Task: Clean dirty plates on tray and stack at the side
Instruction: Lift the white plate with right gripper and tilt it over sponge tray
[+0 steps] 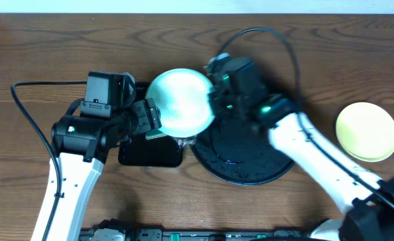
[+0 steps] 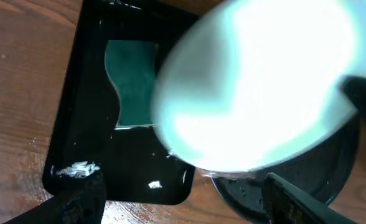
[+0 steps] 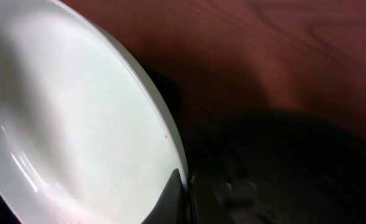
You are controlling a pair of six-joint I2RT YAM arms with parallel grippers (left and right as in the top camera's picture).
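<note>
Mint plate (image 1: 179, 100) is off the table, held in the air near the middle, a bit toward the far edge. It hangs over the gap between the small rectangular tray (image 1: 150, 155) and the round black tray (image 1: 250, 164).

Right pincer (image 1: 216, 94) has it. It is clamped on the rim at the plate's right side, and the right wrist view shows a fingertip (image 3: 173, 193) tight on the edge. The plate is tilted, not flat, with its face angled toward the left arm.

Left pincer (image 1: 150, 119) sits just beside the plate's left rim. Its fingers (image 2: 77, 199) are spread wide with nothing between them. From that pincer the plate lies directly to the right and slightly up. A round plate has no long axis, so the tilt of its face is what matters.

A teal sponge (image 2: 133, 81) lies in the rectangular tray, below the left pincer and on its side of the plate. My read is that the left arm is the nearer one for the wipe. It needs the sponge first, then has to work across the tilted face while the right arm holds the plate.

The plate is blurred in the left wrist view, so I can't tell whether any streaks are on it.

Yellow plate (image 1: 366, 131) is flat on the table near the right edge, well apart from the tray. No blue plate shows in any view.
</note>
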